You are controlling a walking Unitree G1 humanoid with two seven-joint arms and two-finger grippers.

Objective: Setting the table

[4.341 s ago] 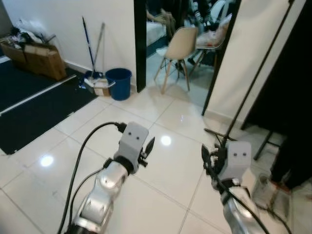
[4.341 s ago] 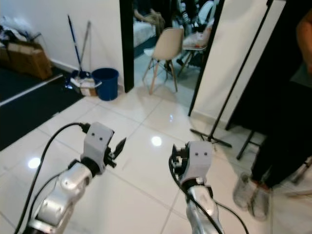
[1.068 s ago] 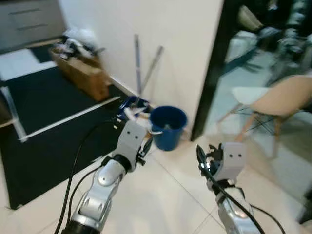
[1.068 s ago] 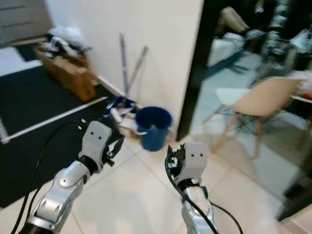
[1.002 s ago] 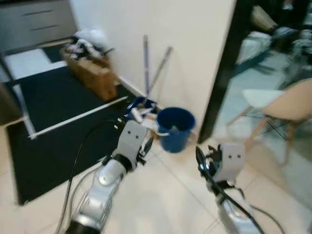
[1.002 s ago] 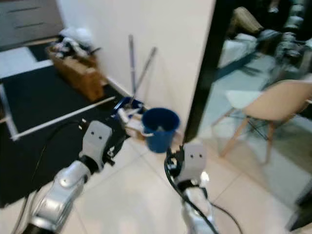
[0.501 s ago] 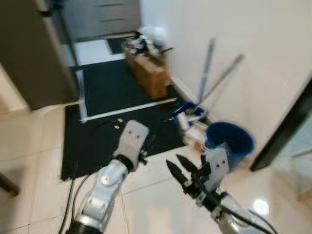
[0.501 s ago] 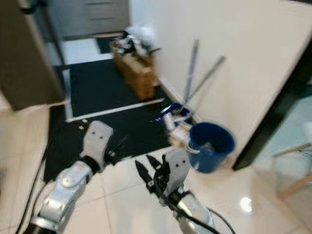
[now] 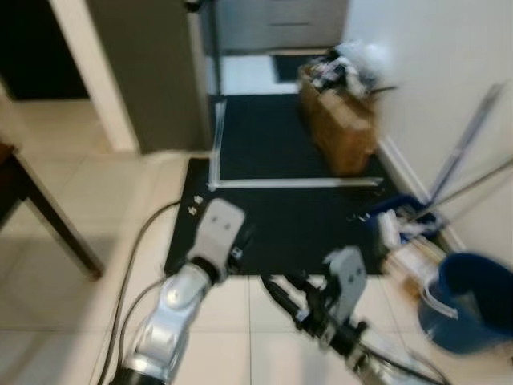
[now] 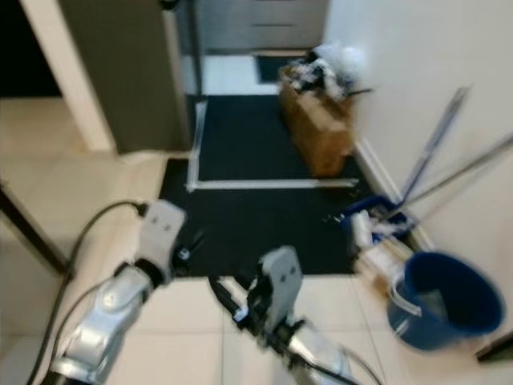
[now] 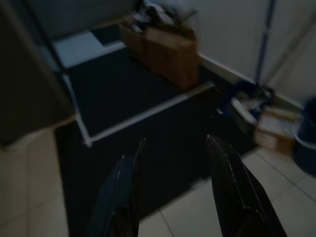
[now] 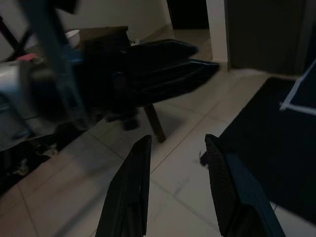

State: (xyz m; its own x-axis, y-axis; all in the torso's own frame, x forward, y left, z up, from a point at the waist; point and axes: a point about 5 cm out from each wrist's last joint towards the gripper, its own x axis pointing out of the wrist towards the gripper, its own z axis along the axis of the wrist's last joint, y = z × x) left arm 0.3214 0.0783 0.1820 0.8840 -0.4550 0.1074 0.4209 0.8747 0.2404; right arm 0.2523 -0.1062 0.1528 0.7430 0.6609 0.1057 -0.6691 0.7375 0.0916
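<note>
Head cameras blurred; robot appears to be in transit, no tableware within reach

Left gripper [image 11: 174, 148]: fingers apart, empty, raised at chest height over the dark mat [image 9: 296, 160]. Wrist view looks past both fingers onto the mat and its pale tape line [image 9: 292, 183]

Right gripper [image 12: 174, 145]: fingers apart, empty, held forward beside the left one and turned toward the robot's left. Its wrist view looks across pale tiled floor [image 12: 163, 182] toward a dark wooden table [image 12: 148, 59] with a slanted leg

Surroundings: cardboard box [image 9: 337, 124] of clutter against the white wall; blue bucket [image 9: 469, 301] at the right; mop handles [image 9: 473, 132] leaning on the wall; a dark table corner and leg [image 9: 44, 216] at the left edge of the head views

Task items: no plate, cup or cutlery can be made out. A small pale round thing [image 12: 73, 35] sits on the far part of the table in the right wrist view; too blurred to identify. Table is well apart from both grippers

Judgement: task at its start, approach phase

Handling, assumed: crockery would be rigid, smooth, breakable; take a plate by pinching its rim, a cup across its wall. Cutlery would be light, thin and slippery; pinch mid-handle. Confirm once the items can be made out
</note>
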